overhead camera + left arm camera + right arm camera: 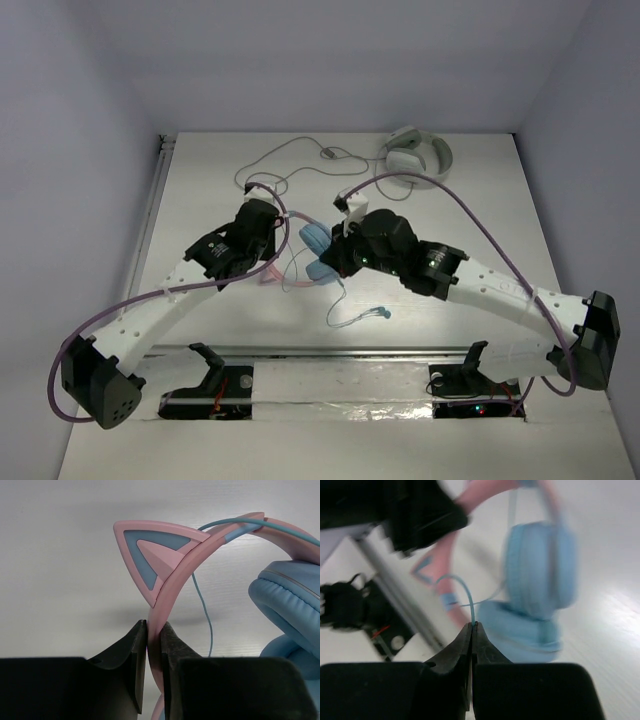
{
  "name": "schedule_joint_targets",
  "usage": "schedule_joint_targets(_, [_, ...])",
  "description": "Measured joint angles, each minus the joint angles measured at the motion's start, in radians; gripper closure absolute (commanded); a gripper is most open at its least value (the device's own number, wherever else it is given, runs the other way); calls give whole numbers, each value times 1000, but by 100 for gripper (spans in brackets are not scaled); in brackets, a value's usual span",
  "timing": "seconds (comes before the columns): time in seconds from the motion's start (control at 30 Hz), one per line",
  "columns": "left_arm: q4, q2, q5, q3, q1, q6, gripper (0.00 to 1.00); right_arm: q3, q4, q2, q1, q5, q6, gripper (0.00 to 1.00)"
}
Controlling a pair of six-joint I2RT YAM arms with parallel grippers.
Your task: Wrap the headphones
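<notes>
Left pincer (pixel 154 630) is shut tight on the pink headband (pixel 172 580) of the headphones (pixel 316 256). Right pincer (pixel 472 626) is shut on the thin blue cable (pixel 466 587), which is pinched right at the tips.

The headphones are held just above the middle of the table (pixel 470 200), between the two pincers. In the top view, the left pincer is at their 9 o'clock side and the right pincer at their 3 o'clock side.

A few things could go wrong from here. The cable is very thin, so it could slip out of the tips if it is pulled fast. It could also be hurt if it is pulled too hard. The headband is held only by its thin edge, so the headphones could be twisted or dropped when the cable is wound. The loose end (pixel 362 314) lies at 5 o'clock and could get knotted. The white headphones (pixel 418 155) at 1 o'clock have a grey cable (pixel 290 152) that could be caught.

Seen from the left wrist, the headband goes up to 12 o'clock and bends over to 2 o'clock. The ear (pixel 150 547) points to 10 o'clock. The blue earcups (pixel 540 570) are at the far end, pressed together. In the top view the long line seems to run from 9 to 3 o'clock.
</notes>
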Motion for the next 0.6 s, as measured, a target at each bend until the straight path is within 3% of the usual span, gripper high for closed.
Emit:
schedule_joint_targets(0.17, [-27,0,4,-17,-6,11,100,45,-40,13,-97,90,-53,100])
schedule_joint_targets(0.6, [-46,20,-10,-17,-6,42,100,84,-59,8,-190,211,-126,100])
